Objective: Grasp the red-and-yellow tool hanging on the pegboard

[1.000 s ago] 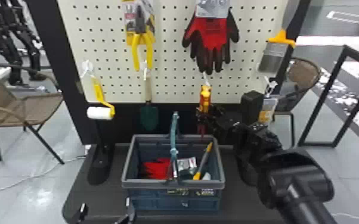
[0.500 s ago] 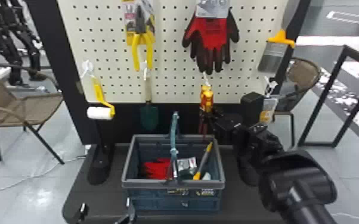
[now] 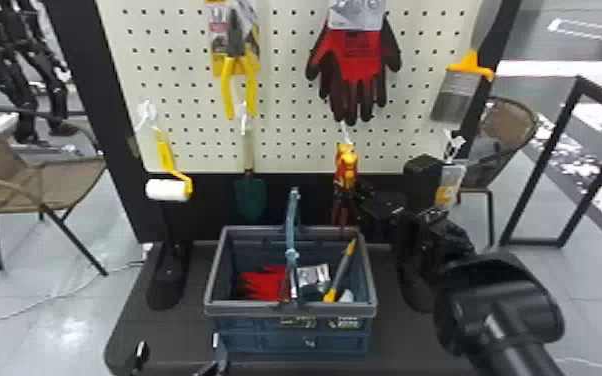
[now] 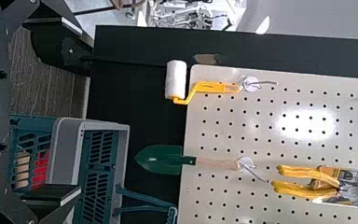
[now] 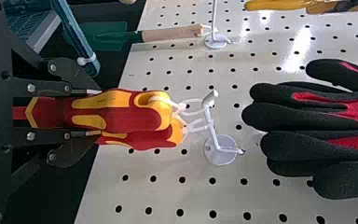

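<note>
Hanging from a white wire hook (image 5: 220, 150) low on the pegboard (image 3: 290, 130), the red-and-yellow tool (image 3: 346, 161) sits just under the red-and-black gloves (image 3: 354, 65) and above the back rim of the grey-blue basket (image 3: 215, 280) on the black table (image 3: 130, 330). The right arm comes in from the lower right of the head view and brings the right gripper (image 5: 86, 114) up to the tool's lower part. In the right wrist view the two black fingers (image 5: 70, 70) stand one on each side of the tool's handle, their inner faces laid against it, so the gripper is pinching the handle. The fatter rounded end of the handle pokes out past the fingertips toward the hook, where a thin white loop ties it on. The gloves lie just beyond the hook, apart from the gripper. A green trowel (image 3: 250, 190) with a wooden handle hangs on the next hook to the left, yellow pliers (image 3: 237, 75) above it, and a paint roller (image 3: 167, 189) with a yellow handle farther left. Inside the basket lie something red, a small packet and a yellow-handled tool. The left gripper (image 4: 60, 121) waits low by the basket, well apart from the tool, its fingers spread wide.
</note>
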Controlling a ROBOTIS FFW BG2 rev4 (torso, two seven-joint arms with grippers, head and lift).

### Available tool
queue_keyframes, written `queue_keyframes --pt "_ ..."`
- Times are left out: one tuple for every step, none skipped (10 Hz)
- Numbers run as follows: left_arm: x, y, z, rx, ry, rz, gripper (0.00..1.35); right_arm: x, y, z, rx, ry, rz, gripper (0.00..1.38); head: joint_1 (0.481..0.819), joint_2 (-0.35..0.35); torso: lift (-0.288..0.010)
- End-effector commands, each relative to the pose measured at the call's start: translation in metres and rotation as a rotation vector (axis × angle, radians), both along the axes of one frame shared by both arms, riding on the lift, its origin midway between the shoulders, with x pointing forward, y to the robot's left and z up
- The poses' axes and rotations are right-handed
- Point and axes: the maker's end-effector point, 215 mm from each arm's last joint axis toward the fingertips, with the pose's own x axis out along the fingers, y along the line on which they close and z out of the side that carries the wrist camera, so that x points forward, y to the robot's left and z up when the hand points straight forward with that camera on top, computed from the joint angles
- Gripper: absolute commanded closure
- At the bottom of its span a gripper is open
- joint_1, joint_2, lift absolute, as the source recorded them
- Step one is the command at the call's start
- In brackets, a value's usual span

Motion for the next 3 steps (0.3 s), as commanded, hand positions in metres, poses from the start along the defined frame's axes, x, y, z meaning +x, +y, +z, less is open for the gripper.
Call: queue_keyframes --pt "0.0 0.0 0.0 0.0 0.0 0.0 0.13 0.0003 -0.0004 0.0001 0.001 0.0 -0.002 1.29 0.549 0.0 -0.1" --pt "0.0 0.0 0.0 0.0 0.0 0.0 0.13 0.0004 0.0001 0.0003 0.002 0.0 -0.003 1.29 0.549 0.0 -0.1" --pt "0.0 0.0 0.0 0.0 0.0 0.0 0.13 0.0005 0.0006 0.0002 0.004 0.0 -0.004 1.29 0.549 0.0 -0.1"
